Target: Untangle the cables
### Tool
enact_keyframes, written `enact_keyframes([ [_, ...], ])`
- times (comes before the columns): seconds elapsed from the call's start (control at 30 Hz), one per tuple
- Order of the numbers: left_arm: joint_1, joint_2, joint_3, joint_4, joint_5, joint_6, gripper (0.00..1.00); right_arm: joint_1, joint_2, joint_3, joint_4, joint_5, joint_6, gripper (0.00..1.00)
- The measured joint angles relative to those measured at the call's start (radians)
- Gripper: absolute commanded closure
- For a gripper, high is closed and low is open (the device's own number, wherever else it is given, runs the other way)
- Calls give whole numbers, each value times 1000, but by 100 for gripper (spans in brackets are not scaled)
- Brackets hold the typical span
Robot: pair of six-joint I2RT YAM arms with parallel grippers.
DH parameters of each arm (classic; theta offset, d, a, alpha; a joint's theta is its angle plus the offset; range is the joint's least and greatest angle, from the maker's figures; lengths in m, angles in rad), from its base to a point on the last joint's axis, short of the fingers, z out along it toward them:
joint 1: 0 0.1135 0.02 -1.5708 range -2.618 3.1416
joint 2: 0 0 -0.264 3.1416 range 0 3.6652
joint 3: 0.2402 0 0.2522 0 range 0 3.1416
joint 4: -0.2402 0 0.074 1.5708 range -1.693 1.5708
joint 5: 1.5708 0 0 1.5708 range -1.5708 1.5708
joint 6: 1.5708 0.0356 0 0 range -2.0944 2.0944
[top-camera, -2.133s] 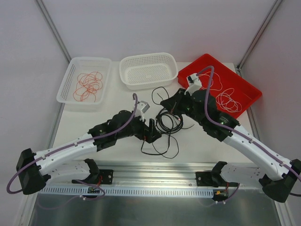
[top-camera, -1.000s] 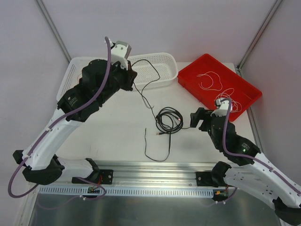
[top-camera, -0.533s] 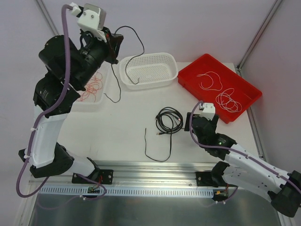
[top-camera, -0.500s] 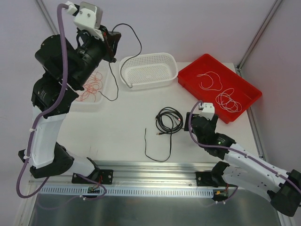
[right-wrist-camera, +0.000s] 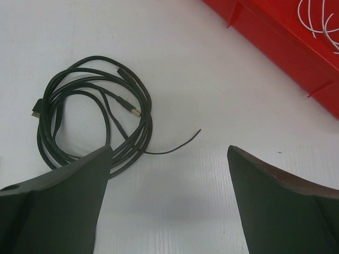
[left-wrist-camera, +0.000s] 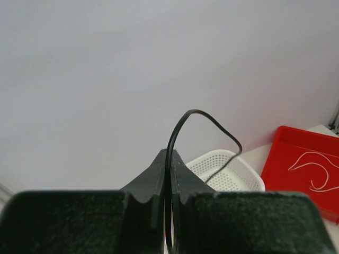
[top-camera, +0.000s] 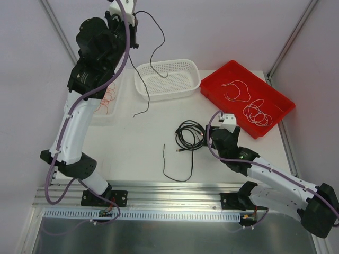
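Left gripper [top-camera: 133, 33]: clamped fully shut on a thin black wire [top-camera: 163, 39], which the wrist view shows pinched between the pads [left-wrist-camera: 183, 182]; it is held high in the upper left of the overhead frame.
Why so high: probably so the wire hangs free of the other cables and its whole length shows. One stretch arcs over the white basket [top-camera: 142, 87], and the tail dangles to the left of it.
Right gripper [right-wrist-camera: 169, 152]: spread wide and holding nothing, low over the table [top-camera: 132, 153] and just right of the coil.
Why there: it looks placed to steady or pick up the coil of black cables [right-wrist-camera: 144, 129].
Coil: at frame centre overhead, with wound loops, a plug showing, and one thin stray end poking toward the open jaws.
Loose black wire [top-camera: 163, 161]: lower centre, running out from the coil.
Sorted piles: red-orange wires [top-camera: 109, 95] in a shallow basket [top-camera: 100, 119] partly behind the left arm, and white wires [top-camera: 257, 114] in the red tray [top-camera: 212, 87] at upper right.
Edges: the tray wall stands near the right gripper's outer side, and the basket rim under the dangling wire could snag it.
Open room: bare tabletop left of the coil and toward the lower edge.
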Motion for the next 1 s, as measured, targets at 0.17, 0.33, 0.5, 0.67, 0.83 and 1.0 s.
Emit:
enact_keyframes([
  [0.17, 77, 116, 20, 89, 64, -2, 100, 0, 14, 0, 0, -20, 0, 6],
  [0.33, 140, 201, 22, 226, 134, -25, 100, 0, 28, 0, -1, -37, 0, 6],
  [0.5, 196, 288, 35, 395, 172, -52, 100, 0, 50, 0, -1, -53, 0, 7],
  [0.67, 243, 392, 35, 507, 214, -110, 100, 0, 84, 0, -1, -71, -2, 7],
  [0.83, 274, 497, 10, 571, 219, -151, 100, -8, 103, 0, -1, -88, -5, 7],
  [1.0, 286, 570, -9, 583, 235, -198, 100, -13, 121, 1, 0, -98, -8, 7],
])
